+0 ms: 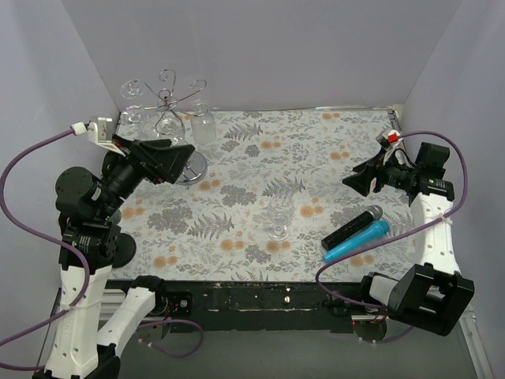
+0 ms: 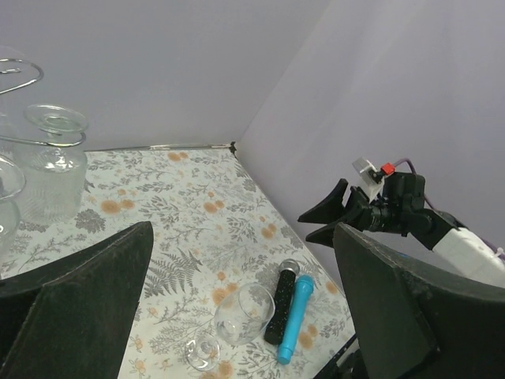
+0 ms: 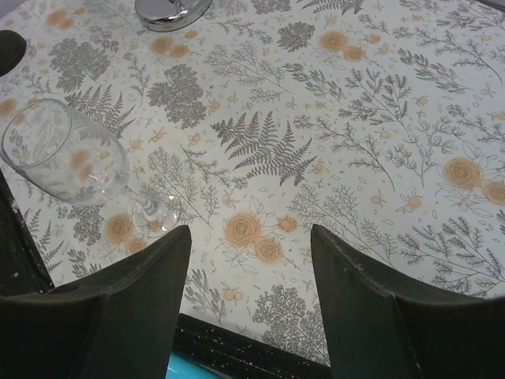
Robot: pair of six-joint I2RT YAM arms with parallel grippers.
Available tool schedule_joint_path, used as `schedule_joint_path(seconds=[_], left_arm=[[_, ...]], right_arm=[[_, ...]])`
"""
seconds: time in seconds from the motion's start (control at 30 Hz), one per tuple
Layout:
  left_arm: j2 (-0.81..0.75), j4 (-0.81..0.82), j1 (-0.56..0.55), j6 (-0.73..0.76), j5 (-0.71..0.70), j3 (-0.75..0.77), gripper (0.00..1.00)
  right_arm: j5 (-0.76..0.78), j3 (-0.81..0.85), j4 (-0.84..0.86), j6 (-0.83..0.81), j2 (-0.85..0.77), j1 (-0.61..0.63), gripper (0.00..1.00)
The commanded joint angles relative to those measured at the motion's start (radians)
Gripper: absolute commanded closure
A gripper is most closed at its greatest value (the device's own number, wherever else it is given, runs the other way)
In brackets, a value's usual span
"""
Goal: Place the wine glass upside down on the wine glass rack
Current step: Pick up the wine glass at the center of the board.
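The wine glass (image 1: 278,219) stands upright on the floral table top, empty, near the middle. In the left wrist view the wine glass (image 2: 243,313) shows its bowl and its foot, far below my fingers. The wine glass (image 3: 67,152) is at the left of the right wrist view. The wine glass rack (image 1: 169,101) stands at the back left on its round shiny base (image 1: 192,166). My left gripper (image 1: 188,162) hovers open in front of that base, holding nothing. My right gripper (image 1: 349,178) is open at the right, apart from the glass.
A black microphone (image 1: 352,227) and a blue microphone (image 1: 357,241) lie side by side right of the glass. Clear glasses hang upside down on the rack, one ribbed (image 2: 49,170). Grey walls close in the back and both sides.
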Motion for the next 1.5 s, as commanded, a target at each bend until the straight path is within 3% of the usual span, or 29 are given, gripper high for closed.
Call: schedule_joint_path(seconds=[0.0,0.3,0.63,0.87,1.47], left_arm=[[-0.022,-0.024,-0.030,0.049,0.031,-0.032,0.02],[-0.055,-0.080,-0.067,0.071,0.033,-0.050,0.02],[-0.155,-0.130,-0.067,0.092,-0.099,-0.088,0.02],[-0.226,-0.203,-0.065,0.078,-0.107,-0.104,0.02],[-0.223,-0.188,-0.067,-0.100,0.183,-0.222,0.02]], right_arm=[[0.029,0.064,-0.081,-0.070,-0.051,-0.003,0.30],[0.028,0.100,-0.124,-0.091,-0.083,-0.003,0.29],[0.035,0.160,-0.304,-0.248,-0.054,-0.003,0.29],[0.026,0.150,-0.335,-0.314,-0.085,-0.003,0.29],[-0.018,0.197,-0.524,-0.415,-0.074,0.043,0.19]])
